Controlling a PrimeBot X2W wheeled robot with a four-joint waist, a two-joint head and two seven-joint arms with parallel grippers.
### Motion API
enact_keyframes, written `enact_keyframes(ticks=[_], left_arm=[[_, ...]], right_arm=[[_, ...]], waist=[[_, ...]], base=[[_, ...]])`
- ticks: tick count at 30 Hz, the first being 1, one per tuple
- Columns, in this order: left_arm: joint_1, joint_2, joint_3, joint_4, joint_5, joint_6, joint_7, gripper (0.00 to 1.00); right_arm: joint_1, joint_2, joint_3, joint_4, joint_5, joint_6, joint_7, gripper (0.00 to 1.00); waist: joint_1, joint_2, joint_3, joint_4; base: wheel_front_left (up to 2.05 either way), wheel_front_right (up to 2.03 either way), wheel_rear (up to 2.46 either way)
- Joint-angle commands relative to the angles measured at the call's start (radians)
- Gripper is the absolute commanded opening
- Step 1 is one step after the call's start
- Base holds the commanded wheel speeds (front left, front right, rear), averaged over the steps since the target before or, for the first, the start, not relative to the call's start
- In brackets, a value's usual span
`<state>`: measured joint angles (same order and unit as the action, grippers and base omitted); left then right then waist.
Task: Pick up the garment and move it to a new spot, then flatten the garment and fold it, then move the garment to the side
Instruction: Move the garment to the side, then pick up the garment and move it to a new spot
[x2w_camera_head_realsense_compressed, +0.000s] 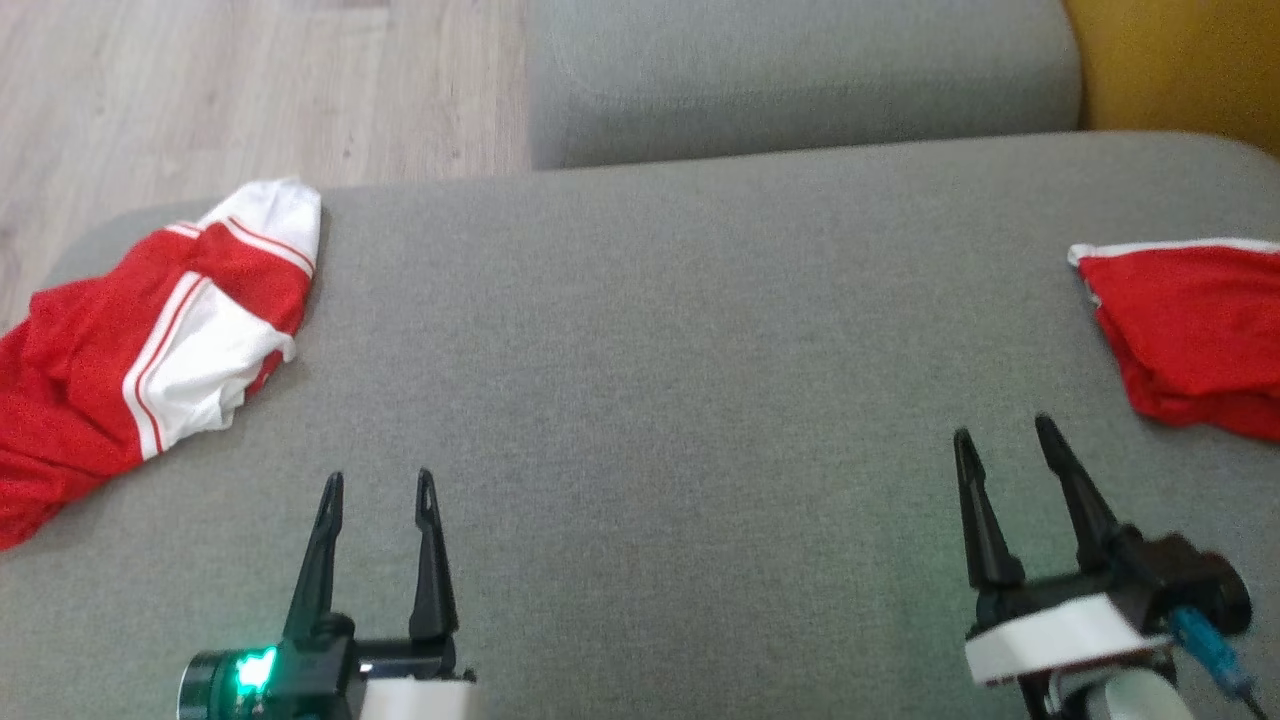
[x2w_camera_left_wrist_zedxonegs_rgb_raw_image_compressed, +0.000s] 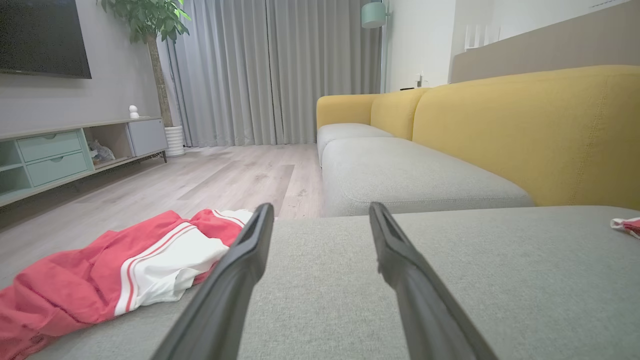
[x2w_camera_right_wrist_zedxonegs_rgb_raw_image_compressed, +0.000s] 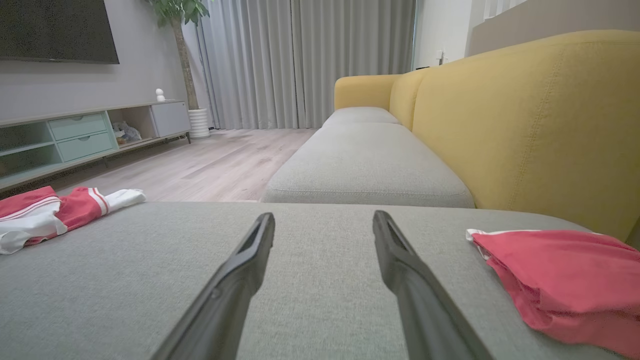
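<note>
Head view: left hand (x2w_camera_head_realsense_compressed: 380, 478) and right hand (x2w_camera_head_realsense_compressed: 1003, 428) both spread wide, empty, hovering low over grey sofa seat (x2w_camera_head_realsense_compressed: 650, 350). Crumpled red-white garment (x2w_camera_head_realsense_compressed: 150, 350) lies at seat's left edge, well apart from left hand. Folded red piece (x2w_camera_head_realsense_compressed: 1190, 330) sits near right hand, at far right. Looks like step 1, pickup not begun. Next: left hand reaches left, pinches a garment edge, lifts toward seat centre.

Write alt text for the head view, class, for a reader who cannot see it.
The left gripper and right gripper, both open and empty, are poised over a grey sofa cushion. A crumpled red-and-white garment lies at the cushion's left edge, and a folded red garment lies at its right edge.
</note>
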<state>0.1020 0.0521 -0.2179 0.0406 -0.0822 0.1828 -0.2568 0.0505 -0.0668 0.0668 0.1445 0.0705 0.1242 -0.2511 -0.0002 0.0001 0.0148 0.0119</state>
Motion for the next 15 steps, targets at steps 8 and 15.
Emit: enact_keyframes(ticks=[8,15], left_arm=[[0.0,-0.001,0.069,-0.002,0.033,-0.016,-0.005,1.0],[-0.003,-0.001,0.083,0.013,0.039,-0.031,-0.005,1.0]], right_arm=[[0.027,0.012,0.018,-0.072,0.006,0.007,-0.011,1.0],[0.021,0.015,0.023,-0.074,0.022,0.007,-0.011,1.0]], waist=[[0.0002,-0.0001,-0.044,0.002],[0.0002,-0.0001,-0.042,0.004]], base=[[0.0,0.0,0.0],[0.0,0.0,0.0]])
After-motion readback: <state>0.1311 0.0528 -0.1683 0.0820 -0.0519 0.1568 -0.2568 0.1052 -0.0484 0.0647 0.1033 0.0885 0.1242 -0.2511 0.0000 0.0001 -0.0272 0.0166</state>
